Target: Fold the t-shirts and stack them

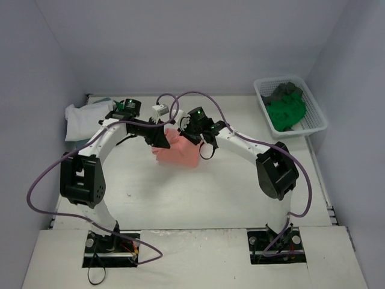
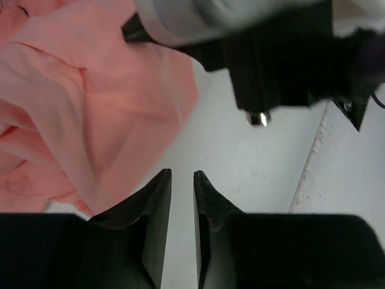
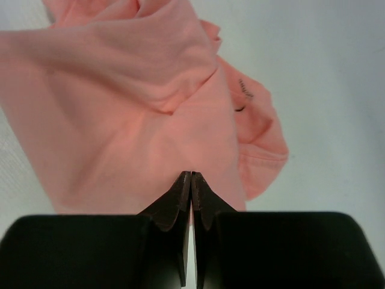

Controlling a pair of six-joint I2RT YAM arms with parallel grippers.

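Currently I am watching the right claw (image 3: 190, 174) pressing its two tips together right against the salmon pink t-shirt (image 3: 150, 108). Whether a fold is caught between them I cannot tell, since the cloth is simply spreading away beyond the tips in loose creases, with a sleeve trailing off to one side. Just beside it, the left claw (image 2: 182, 174) is sitting with its jaws a narrow slit apart; bare table (image 2: 252, 168) is showing through the gap, nothing is lying between them, and the shirt's edge is running past the outer face of one finger (image 2: 157, 205). From above, both claws are meeting over that one shirt, which is lying bunched and not yet folded, as I am reading it. Well out past the left claw, a white t-shirt (image 1: 78, 123) and a light blue t-shirt (image 1: 99, 102) are lying together, looking more like a neat stack than a heap, though they are too small for me to be sure. Well out past the right claw, the basket (image 1: 319, 114) is holding a bright green t-shirt (image 1: 286, 111) and a dark grey t-shirt (image 1: 287, 90), both waiting, so I am judging most of the folding and the rest of the tidy stacking as left to do.
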